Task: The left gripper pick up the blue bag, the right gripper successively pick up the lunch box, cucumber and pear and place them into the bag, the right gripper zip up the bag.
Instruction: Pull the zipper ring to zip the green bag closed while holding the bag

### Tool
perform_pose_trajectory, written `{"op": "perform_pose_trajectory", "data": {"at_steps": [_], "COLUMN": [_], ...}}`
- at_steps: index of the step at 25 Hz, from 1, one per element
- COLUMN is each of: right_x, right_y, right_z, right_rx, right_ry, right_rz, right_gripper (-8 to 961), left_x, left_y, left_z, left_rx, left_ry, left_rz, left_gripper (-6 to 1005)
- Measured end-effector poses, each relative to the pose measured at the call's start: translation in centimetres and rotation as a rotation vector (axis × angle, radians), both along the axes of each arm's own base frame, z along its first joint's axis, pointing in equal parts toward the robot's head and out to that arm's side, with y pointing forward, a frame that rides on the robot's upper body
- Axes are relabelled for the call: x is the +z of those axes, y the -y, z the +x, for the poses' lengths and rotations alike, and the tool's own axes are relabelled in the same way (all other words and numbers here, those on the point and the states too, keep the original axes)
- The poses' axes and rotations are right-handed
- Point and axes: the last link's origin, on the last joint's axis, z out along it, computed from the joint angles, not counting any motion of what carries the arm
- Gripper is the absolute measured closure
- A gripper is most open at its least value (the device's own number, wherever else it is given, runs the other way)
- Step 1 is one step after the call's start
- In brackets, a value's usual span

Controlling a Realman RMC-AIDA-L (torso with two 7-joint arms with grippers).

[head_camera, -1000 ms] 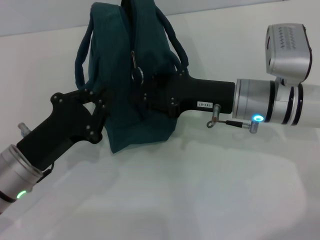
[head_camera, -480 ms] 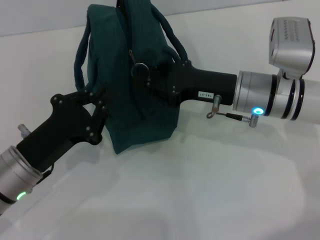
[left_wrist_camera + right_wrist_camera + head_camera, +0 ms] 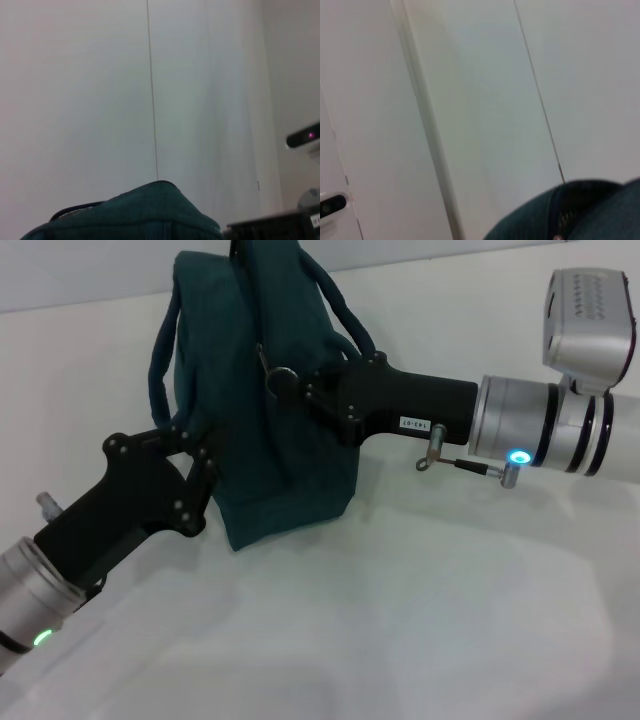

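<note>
We see the right pincer (image 3: 292, 383) at the blue bag (image 3: 250, 440) zip ring, fingers hidden, can't tell grip. Left pincer (image 3: 205, 455) pressed on bag's side, tips buried in fabric. Bag upright on worktop (image 3: 400, 620).

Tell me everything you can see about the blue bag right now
The blue bag is a dark teal fabric tote standing upright on the white table, its padded loop handles hanging down at its sides. A zipper with a metal ring pull runs down the side facing the camera. The left tool presses against its lower left side, and the right tool sits at the ring pull. Nothing of its contents shows.
</note>
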Motion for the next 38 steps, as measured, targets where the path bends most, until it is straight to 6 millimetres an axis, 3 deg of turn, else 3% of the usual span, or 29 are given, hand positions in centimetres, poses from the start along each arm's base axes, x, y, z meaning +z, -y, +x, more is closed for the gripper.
{"op": "perform_pose_trajectory", "data": {"at_steps": [5, 13, 24, 31, 38], "right_x": [0.8, 3.2, 4.5, 4.9, 5.7], "right_y": [0.2, 0.3, -0.7, -0.7, -0.6], "right_z": [-0.6, -1.8, -2.4, -2.2, -0.7], "right_rx": [0.064, 0.199, 0.286, 0.307, 0.25], "right_ry": [0.0, -0.01, 0.05, 0.068, 0.078], "right_rz": [0.044, 0.18, 0.338, 0.405, 0.443], "right_gripper": [946, 941, 934, 930, 926], "left_x": [-0.1, -0.3, -0.3, 1.2, 3.0], "left_y": [0.3, 0.9, 1.5, 2.2, 2.3], "left_z": [-0.3, -0.7, -1.5, -2.9, -4.6], "left_rx": [-0.014, -0.022, -0.042, -0.011, 0.077], "left_ry": [-0.029, -0.056, -0.108, -0.119, -0.086], "left_rz": [0.012, 0.004, -0.02, 0.042, 0.08], "left_gripper": [968, 973, 980, 985, 989]}}
